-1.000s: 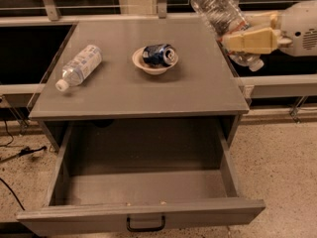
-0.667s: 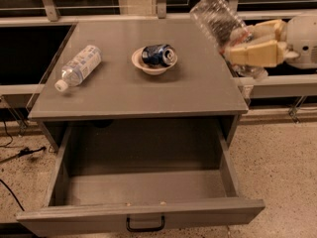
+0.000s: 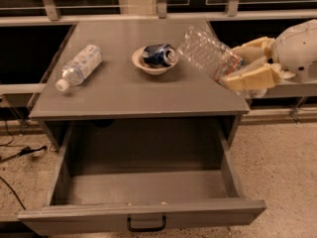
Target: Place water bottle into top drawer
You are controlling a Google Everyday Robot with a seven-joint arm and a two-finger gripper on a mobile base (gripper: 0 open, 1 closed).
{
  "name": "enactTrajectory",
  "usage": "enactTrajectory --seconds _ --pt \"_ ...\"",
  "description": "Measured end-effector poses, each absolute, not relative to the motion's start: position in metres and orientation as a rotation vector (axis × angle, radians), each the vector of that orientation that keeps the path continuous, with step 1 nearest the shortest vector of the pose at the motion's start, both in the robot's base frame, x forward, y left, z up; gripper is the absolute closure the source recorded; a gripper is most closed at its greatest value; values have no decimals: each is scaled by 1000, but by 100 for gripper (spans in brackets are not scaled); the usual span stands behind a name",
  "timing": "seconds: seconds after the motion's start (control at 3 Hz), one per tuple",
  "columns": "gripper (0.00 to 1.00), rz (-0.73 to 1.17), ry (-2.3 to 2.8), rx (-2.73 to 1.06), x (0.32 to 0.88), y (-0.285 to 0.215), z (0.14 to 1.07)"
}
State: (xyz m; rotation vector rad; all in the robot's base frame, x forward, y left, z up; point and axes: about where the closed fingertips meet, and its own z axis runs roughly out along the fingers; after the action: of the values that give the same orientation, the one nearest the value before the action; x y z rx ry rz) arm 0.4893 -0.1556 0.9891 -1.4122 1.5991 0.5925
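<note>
The water bottle [image 3: 205,51] is clear, ribbed plastic with a red and green label near my fingers. My gripper [image 3: 237,67] is shut on the water bottle and holds it tilted above the right edge of the cabinet top, its bottom end pointing up and left. The top drawer [image 3: 143,214] is pulled open below, grey and deep, with a small black handle [image 3: 146,225] on its front panel. Its inside holds nothing I can see.
On the grey cabinet top [image 3: 124,93] a bottle with a white-and-blue label [image 3: 80,66] lies at the left. A white bowl [image 3: 153,63] holding a blue can [image 3: 159,55] stands in the middle. Cables [image 3: 15,152] lie on the floor at left.
My gripper has moved left and down with the water bottle, from beyond the right edge to over the cabinet top's right side.
</note>
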Motion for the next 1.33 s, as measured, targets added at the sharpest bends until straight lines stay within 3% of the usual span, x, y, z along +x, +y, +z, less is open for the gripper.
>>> enactTrajectory --seconds 0.33,1.33 --pt "100 624 1640 -1643 481 -142 954" --pt "100 602 1598 -1792 465 -115 933"
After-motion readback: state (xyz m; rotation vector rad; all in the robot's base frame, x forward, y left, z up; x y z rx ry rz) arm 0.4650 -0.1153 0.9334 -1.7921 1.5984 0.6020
